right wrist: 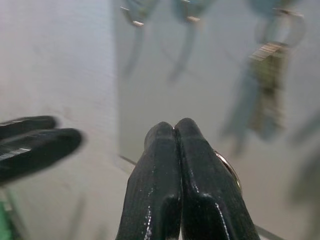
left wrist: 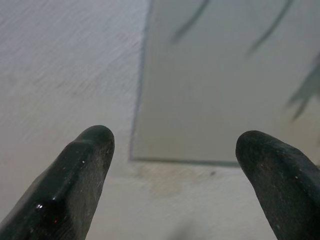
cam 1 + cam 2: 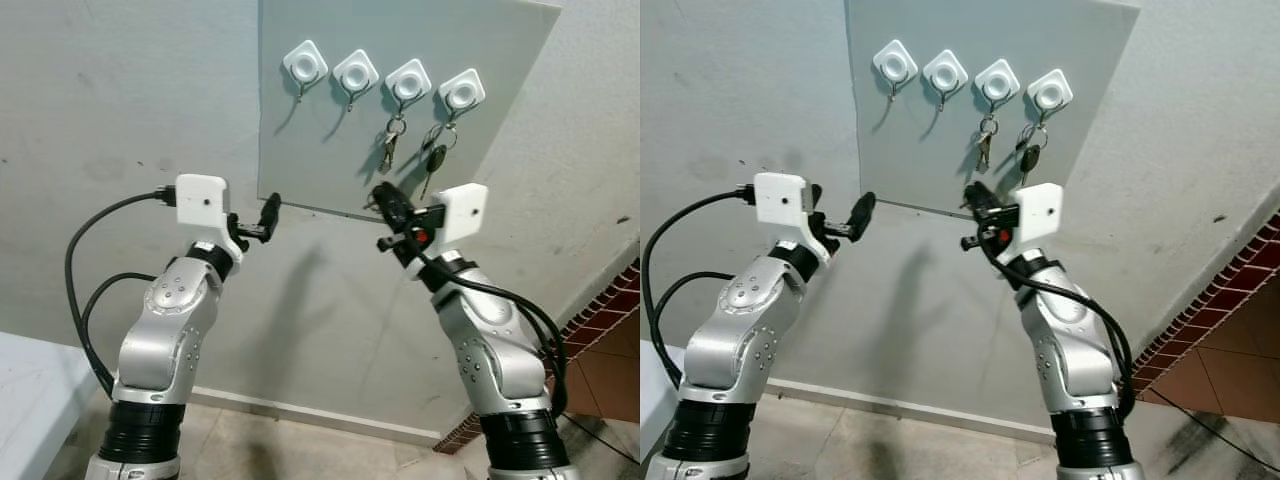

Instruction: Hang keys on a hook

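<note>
A grey board [image 3: 320,150] on the wall carries a row of white hooks. The two left hooks [image 3: 305,63] [image 3: 355,71] are bare. A bunch of silver keys [image 3: 390,148] hangs from the third hook [image 3: 408,80], and a black-headed key [image 3: 435,160] from the fourth [image 3: 461,92]. My right gripper [image 3: 383,193] is raised just below the board's lower edge, under the hung keys. It is shut [image 1: 174,127] on a metal key ring [image 1: 229,170] that peeks out beside the fingers; its keys are hidden. My left gripper [image 3: 270,210] is open [image 2: 172,145] at the board's lower left corner, holding nothing.
A white table corner [image 3: 30,400] sits at the lower left. Red brick tiling [image 3: 610,330] runs along the right. Black cables [image 3: 85,290] loop beside both arms. A pale skirting strip [image 3: 300,412] meets the floor below.
</note>
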